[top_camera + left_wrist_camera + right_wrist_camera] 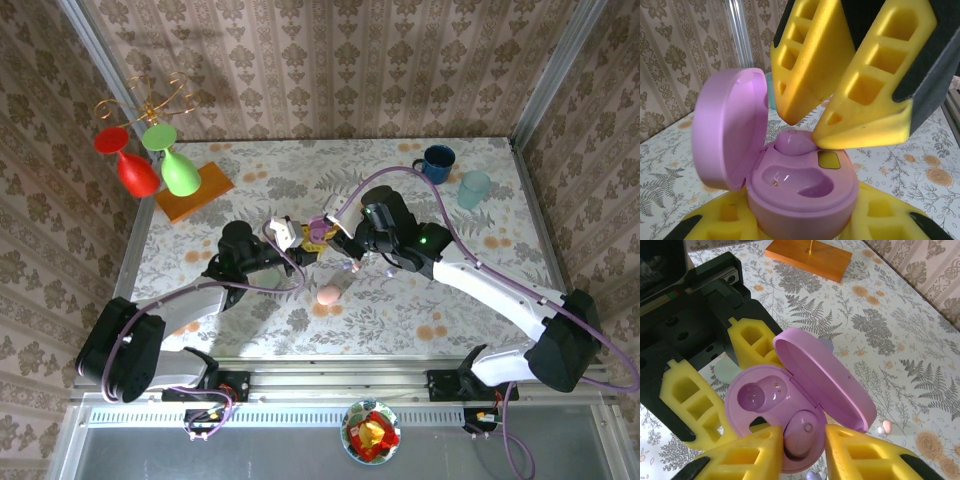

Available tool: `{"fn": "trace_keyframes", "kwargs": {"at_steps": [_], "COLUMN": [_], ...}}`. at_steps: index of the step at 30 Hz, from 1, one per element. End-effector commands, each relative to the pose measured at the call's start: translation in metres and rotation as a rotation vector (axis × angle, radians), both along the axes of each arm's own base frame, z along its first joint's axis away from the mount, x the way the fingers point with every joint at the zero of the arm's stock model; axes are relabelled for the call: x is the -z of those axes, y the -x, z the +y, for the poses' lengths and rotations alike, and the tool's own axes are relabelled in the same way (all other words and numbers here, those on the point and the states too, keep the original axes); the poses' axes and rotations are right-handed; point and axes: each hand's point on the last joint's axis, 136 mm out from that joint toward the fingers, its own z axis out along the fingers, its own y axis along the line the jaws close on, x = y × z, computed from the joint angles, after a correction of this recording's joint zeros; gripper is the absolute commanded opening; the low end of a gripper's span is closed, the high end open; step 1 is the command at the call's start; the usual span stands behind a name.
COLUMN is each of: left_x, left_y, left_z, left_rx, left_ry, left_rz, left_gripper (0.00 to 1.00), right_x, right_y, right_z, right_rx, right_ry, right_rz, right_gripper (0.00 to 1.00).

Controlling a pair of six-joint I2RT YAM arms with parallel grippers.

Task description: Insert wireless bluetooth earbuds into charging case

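My left gripper is shut on the base of a lilac charging case, held above the table with its lid swung open. One slot is empty. A lilac earbud lies in the other slot. My right gripper reaches down over it, slightly open. Its yellow fingers flank the bud, one touching and the other a sliver away. In the top view both grippers meet at the case. Loose pinkish and whitish buds lie on the cloth, and a lilac one sits below the case.
A pink pebble-like case lies on the floral cloth in front of the grippers. The orange stand base with a red and a green glass is at the back left. A blue mug and a teal cup stand at the back right.
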Motion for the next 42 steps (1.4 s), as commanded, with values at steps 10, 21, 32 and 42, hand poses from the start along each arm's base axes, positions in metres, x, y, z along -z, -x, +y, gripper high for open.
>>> {"fn": "trace_keyframes", "kwargs": {"at_steps": [10, 21, 32, 42], "left_x": [-0.021, -0.055, -0.082, -0.085], "left_y": [-0.007, -0.022, -0.024, -0.019], "left_z": [0.003, 0.034, 0.067, 0.085], "left_rx": [-0.047, -0.145, -0.237, -0.329], "left_ry": [0.035, 0.125, 0.15, 0.202], "left_rz": [-0.068, -0.081, -0.114, -0.119], "left_gripper": [0.24, 0.24, 0.24, 0.24], "right_x": [-0.064, -0.06, 0.046, 0.134], "right_y": [0.014, 0.005, -0.029, -0.048], "right_z": [-0.005, -0.055, -0.034, 0.035], "right_rx": [0.02, 0.298, 0.48, 0.434], "right_ry": [-0.209, -0.54, -0.416, -0.265], "right_rz": [-0.048, 0.136, 0.483, 0.804], "right_gripper": [0.54, 0.52, 0.51, 0.5]}}
